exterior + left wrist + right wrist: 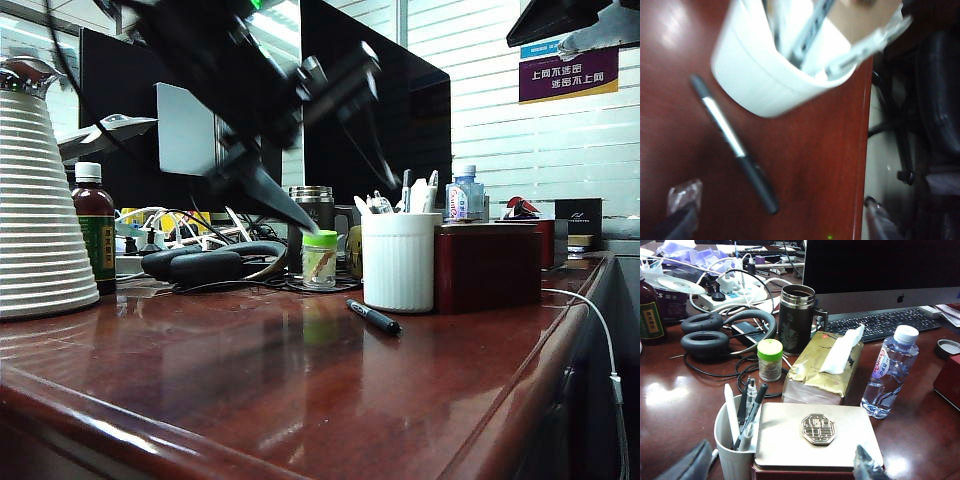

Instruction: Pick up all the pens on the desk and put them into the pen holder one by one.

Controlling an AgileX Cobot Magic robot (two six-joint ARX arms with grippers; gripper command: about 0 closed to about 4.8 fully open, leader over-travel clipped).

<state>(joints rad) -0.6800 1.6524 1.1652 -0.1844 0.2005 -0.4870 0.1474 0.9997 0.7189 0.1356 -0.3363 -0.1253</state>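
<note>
Slim black pen with silver-grey middle (373, 317) flat on glossy reddish-brown bench (300, 400), at 7 o'clock of white ribbed pen holder (398, 262), apart from it. Judged light, stiff, rolls easily; pinch mid-barrel. Left gripper (285, 205) fingers spread, empty, above. Right gripper (780, 465) fingers spread, over dark red box (817, 440).

Office desk, cluttered workstation.
Glossy wooden desk (300, 390) with a monitor (880, 265), keyboard (880, 322), power strip (732, 292), headphones (715, 332), steel mug (796, 317); window blinds (520, 130) behind, swivel-chair base (900, 150) on the floor.
</note>
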